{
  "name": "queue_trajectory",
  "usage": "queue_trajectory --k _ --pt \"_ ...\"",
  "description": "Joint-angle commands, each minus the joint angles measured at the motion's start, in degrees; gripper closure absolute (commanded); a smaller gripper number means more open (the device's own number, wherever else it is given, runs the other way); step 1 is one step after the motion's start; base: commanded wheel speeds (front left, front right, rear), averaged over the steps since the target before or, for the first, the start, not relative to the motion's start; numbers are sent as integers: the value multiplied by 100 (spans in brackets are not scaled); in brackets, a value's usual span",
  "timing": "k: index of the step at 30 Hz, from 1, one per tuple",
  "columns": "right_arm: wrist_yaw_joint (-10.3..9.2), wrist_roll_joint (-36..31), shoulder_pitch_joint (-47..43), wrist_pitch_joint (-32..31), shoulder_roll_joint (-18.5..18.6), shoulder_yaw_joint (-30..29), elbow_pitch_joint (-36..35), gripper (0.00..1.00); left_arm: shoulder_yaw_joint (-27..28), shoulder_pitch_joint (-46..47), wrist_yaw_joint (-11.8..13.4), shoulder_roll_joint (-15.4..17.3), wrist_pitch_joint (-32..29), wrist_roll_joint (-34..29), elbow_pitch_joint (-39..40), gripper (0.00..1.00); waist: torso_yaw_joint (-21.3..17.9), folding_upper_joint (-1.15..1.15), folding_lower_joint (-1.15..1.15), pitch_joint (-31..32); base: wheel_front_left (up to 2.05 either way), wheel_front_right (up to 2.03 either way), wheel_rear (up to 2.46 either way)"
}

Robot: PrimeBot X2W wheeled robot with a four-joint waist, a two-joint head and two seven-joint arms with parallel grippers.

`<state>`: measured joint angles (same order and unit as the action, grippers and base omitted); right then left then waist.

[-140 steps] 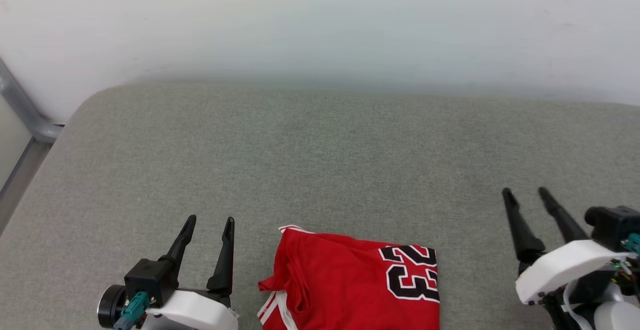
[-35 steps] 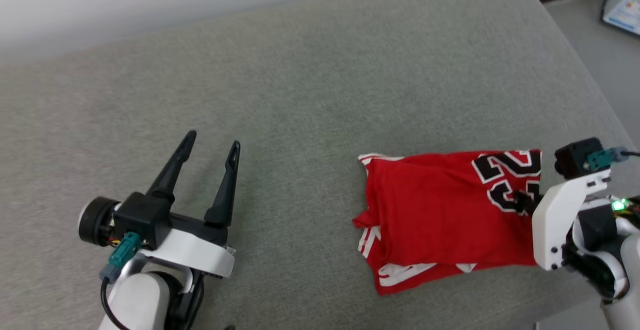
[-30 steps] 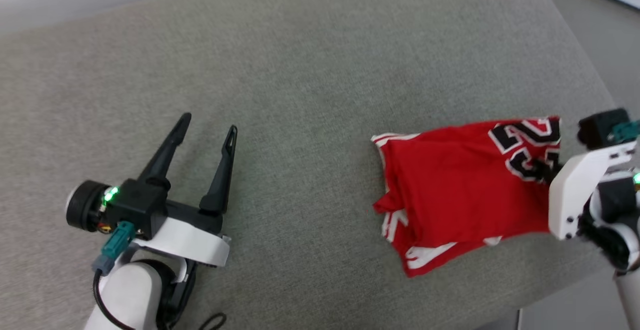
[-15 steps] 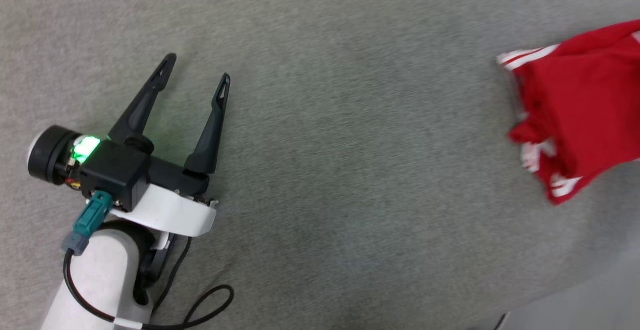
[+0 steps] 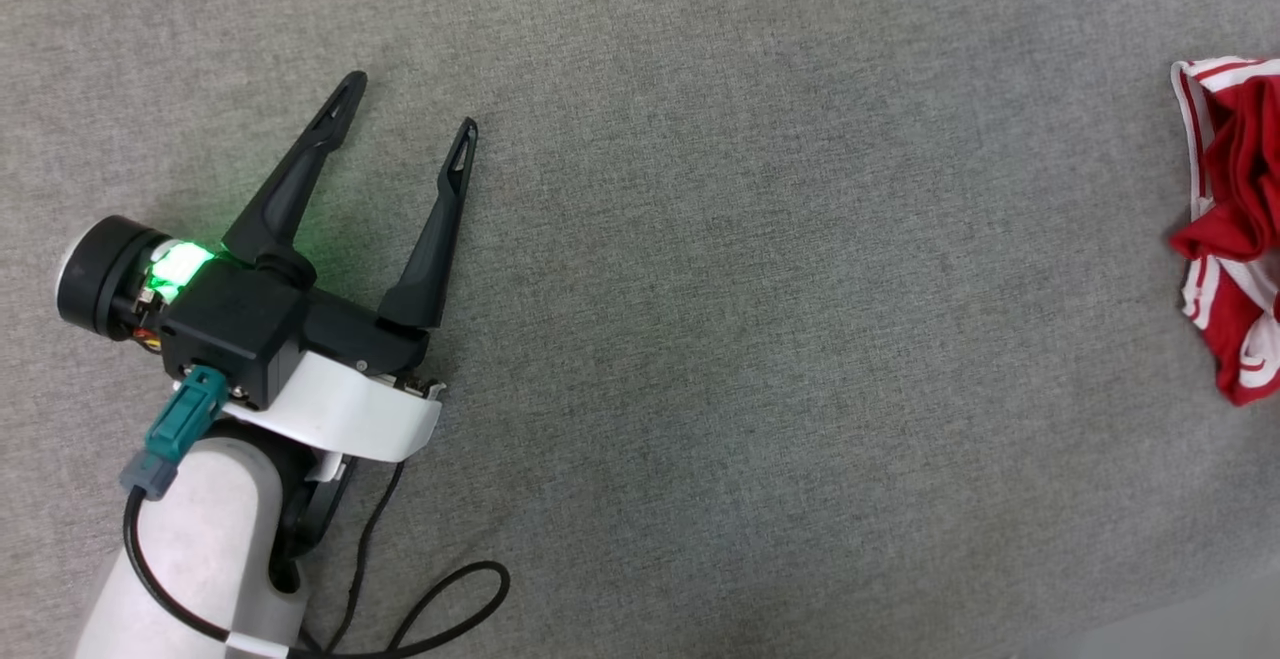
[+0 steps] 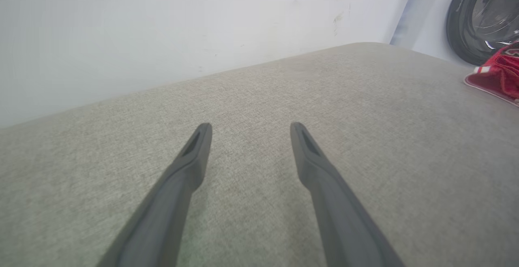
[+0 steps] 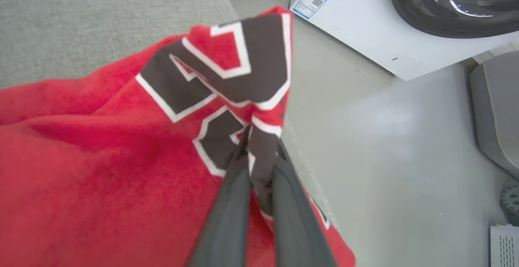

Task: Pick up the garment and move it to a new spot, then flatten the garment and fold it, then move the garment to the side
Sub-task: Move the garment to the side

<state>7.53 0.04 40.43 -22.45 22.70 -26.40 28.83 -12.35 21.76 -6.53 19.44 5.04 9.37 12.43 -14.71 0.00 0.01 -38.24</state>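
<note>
The garment (image 5: 1235,239), red with white-striped trim, lies bunched on the grey cushion at the head view's far right edge, cut off by the frame. In the right wrist view the garment (image 7: 101,157) fills the left half, its black-and-white lettering uppermost. My right gripper (image 7: 261,153) is shut on a fold of that lettered fabric, right at the cushion's edge. My left gripper (image 5: 410,111) rests open over bare cushion far to the garment's left. In the left wrist view the left gripper (image 6: 250,129) holds nothing, and the garment (image 6: 496,78) shows small at the right.
The grey cushion (image 5: 750,339) stretches wide between the left gripper and the garment. Its right edge drops to a grey floor (image 7: 385,145), where a white washing machine (image 7: 365,32) with a dark round door stands. A white wall (image 6: 162,28) rises behind. A black cable (image 5: 440,599) loops beside my left arm.
The head camera has swung right and down, and the garment slid to the view's right edge. My right gripper has dragged the garment towards the cushion's right edge. The left gripper stays open.
</note>
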Motion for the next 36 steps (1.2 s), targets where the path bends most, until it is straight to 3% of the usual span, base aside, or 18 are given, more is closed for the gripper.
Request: queue_trajectory --k 1,2,12,22,36 --pt "-8 -77 110 117 -23 -81 25 35 -1 90 20 1 27 20 -37 0 2 0 -1 24 0 0 0" --pt "-8 -207 104 228 -47 -118 52 0 -10 85 25 -16 47 41 -60 0 4 0 -1 52 0 0 0" --pt "-7 -908 -97 1409 73 -754 413 0 -187 -166 114 -323 442 180 -604 0 281 0 -1 801 0 0 0" --pt "-7 -414 -908 2610 192 -585 599 0 -227 -761 364 -663 782 397 -1385 0 710 0 -1 1996 0 0 0" --pt "-7 163 -2397 3301 -761 235 89 0 -172 -1554 658 -860 921 605 -1961 0 1178 0 -1 3113 0 0 0"
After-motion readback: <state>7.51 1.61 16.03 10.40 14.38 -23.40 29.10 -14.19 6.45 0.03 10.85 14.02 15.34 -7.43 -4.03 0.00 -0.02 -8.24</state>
